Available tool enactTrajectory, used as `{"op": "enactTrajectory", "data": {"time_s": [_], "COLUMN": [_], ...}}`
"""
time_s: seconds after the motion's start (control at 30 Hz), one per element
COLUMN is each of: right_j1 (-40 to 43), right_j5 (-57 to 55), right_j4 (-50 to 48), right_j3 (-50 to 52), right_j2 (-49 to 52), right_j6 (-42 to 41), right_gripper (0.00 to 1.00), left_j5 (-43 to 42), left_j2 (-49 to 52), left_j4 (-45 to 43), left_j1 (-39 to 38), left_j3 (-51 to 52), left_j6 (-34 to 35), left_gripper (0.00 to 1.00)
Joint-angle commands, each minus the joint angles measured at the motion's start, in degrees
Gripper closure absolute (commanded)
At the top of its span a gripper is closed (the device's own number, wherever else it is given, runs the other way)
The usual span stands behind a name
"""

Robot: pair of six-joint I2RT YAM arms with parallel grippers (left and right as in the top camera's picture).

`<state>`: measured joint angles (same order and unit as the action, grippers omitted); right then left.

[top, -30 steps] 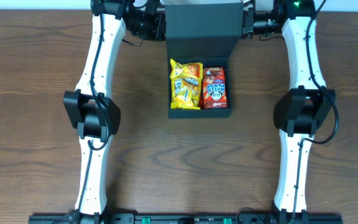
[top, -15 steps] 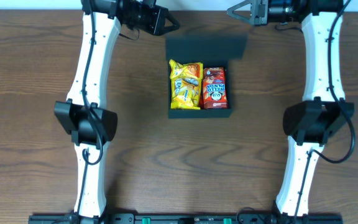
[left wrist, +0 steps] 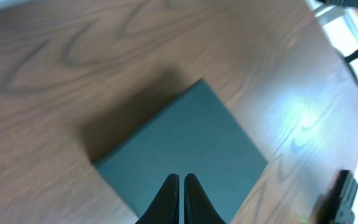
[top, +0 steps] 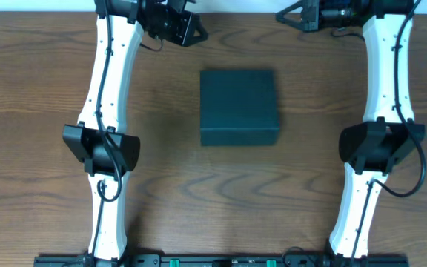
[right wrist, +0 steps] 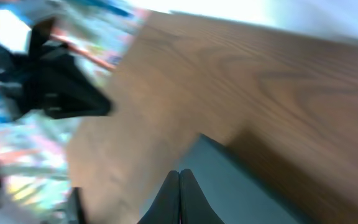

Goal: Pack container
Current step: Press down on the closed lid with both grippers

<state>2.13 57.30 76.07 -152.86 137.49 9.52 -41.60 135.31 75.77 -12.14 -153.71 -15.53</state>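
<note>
The container is a dark teal box in the middle of the wooden table, its flap lid down flat so nothing inside shows. It also shows in the left wrist view and blurred in the right wrist view. My left gripper is shut and empty, raised beyond the box's far left corner. In its own view the fingertips meet over the lid. My right gripper is shut and empty, raised beyond the far right corner; its fingertips touch each other.
Both white arms reach along the table's left and right sides to the far edge. The right wrist view is motion-blurred and shows the other arm's dark gripper and colourful clutter past the table edge.
The lid stood upright, then fell shut over the yellow and red snack packets, which are now hidden. Both grippers stayed shut and moved up.
</note>
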Motion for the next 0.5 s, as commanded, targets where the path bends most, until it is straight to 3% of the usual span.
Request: {"op": "enactTrajectory", "data": {"time_s": [0.0, 0.2, 0.37, 0.47], "right_j1": [0.3, -0.7, -1.2, -1.0], "right_j5": [-16.9, -37.2, -39.2, -38.9], "right_j4": [1.9, 9.4, 16.1, 18.6], "right_j3": [-1.0, -1.0, -0.9, -0.5], "right_j2": [-4.1, -9.2, -12.5, -13.7], "right_j6": [0.8, 1.5, 4.2, 4.2], "right_gripper": [0.99, 0.98, 0.98, 0.98], "left_j5": [7.6, 7.6, 5.0, -2.3], "left_j2": [-0.8, -0.8, -0.6, -0.6], "left_j4": [1.4, 2.8, 3.4, 3.6], "left_j1": [-2.3, -6.3, -7.3, -7.5], "left_j3": [-1.4, -1.2, 1.9, 7.4], "left_j6": [-1.3, -6.6, -7.7, -10.3], "left_gripper": [0.94, 0.94, 0.94, 0.94]}}
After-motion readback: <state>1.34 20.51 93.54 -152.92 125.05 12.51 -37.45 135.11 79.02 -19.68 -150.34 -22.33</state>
